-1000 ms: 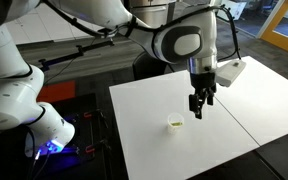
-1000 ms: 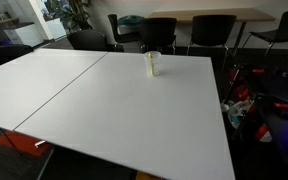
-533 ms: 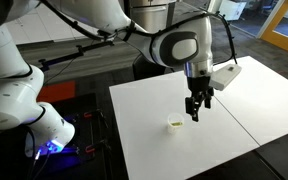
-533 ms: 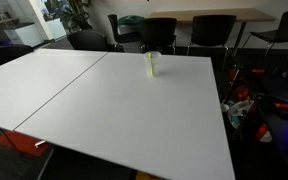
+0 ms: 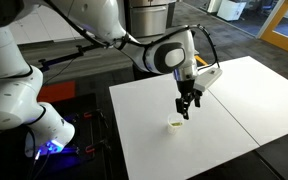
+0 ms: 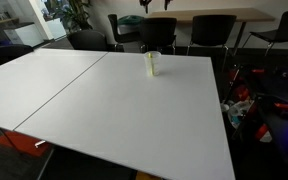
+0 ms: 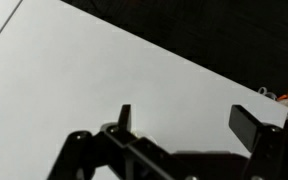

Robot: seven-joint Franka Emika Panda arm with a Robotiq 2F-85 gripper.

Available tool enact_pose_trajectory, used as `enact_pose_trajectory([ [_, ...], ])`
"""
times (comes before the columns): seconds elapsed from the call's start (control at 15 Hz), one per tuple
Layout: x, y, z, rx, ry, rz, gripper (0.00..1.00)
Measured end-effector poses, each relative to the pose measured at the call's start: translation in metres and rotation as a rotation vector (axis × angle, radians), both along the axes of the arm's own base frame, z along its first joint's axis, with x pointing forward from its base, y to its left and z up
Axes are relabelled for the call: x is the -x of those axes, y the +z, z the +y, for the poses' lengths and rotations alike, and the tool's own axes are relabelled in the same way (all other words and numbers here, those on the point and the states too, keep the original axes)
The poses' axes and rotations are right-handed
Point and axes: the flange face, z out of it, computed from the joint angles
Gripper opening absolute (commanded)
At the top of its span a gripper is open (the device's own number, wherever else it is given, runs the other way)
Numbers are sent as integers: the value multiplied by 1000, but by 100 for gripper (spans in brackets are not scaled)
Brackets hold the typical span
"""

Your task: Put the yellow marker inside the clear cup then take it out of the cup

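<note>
One clear cup point(image 6: 152, 63) stands on the white table point(image 6: 104, 115), and one yellow marker point(image 6: 151, 69) sits upright inside it, showing as a pale yellow streak in both exterior views. One gripper point(image 5: 184, 113) hangs well above the cup, slightly off to its side and not touching it. In the wrist view its two dark, flat fingers point(image 7: 125, 118) are spread wide, holding nothing. The cup is round, see-through plastic, and the tabletop is smooth and plain.
</note>
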Motion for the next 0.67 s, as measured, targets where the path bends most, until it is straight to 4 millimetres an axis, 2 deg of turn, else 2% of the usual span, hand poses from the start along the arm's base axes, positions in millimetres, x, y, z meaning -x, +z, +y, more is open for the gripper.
enact_pose_trajectory([
  [0.67,-3,-71,37,-62,43,31,100],
])
